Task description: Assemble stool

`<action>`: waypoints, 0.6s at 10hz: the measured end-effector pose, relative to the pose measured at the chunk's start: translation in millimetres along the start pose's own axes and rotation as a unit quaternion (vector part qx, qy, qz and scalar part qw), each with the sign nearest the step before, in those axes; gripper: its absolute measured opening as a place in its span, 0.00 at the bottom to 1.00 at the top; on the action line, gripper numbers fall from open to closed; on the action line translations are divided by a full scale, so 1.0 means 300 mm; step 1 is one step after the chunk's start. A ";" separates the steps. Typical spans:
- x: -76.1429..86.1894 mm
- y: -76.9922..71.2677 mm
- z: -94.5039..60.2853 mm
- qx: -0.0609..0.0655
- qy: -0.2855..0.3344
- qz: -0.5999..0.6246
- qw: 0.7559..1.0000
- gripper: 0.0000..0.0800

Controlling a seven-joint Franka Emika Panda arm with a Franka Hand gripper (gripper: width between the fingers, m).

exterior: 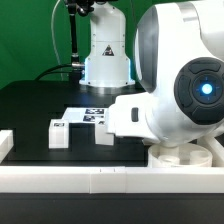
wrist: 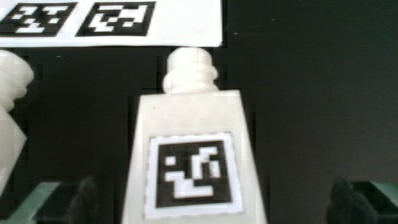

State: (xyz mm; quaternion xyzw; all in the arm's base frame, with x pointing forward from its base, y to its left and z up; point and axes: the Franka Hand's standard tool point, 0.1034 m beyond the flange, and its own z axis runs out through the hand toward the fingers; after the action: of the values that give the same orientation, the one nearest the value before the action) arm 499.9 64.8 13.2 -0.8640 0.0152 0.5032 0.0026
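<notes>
In the wrist view a white stool leg lies on the black table, its black-and-white tag facing up and its ribbed peg end pointing away from me. My gripper is open, with one dark finger on each side of the leg's wide end and a gap on both sides. The edge of a second white leg shows beside it. In the exterior view the second leg and a third lie near the table's middle. A white rounded piece, which looks like the seat, shows under the arm.
The marker board lies just beyond the leg's peg end. White border rails run along the front and the exterior view's left. The arm's bulky body fills the exterior view's right and hides the fingers there.
</notes>
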 end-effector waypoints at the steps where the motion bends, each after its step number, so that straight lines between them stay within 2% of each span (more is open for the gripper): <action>1: 0.000 0.000 0.001 0.001 0.000 -0.002 1.000 0.65; 2: 0.001 0.002 0.002 0.001 -0.001 -0.003 1.000 0.48; 3: 0.001 0.003 0.001 0.001 0.000 -0.006 1.000 0.42; 6: 0.000 0.003 -0.002 0.001 0.001 -0.011 1.000 0.42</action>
State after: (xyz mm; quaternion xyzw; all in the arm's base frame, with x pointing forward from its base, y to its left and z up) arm 500.6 63.9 13.4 -0.8646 0.0060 0.5023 0.0094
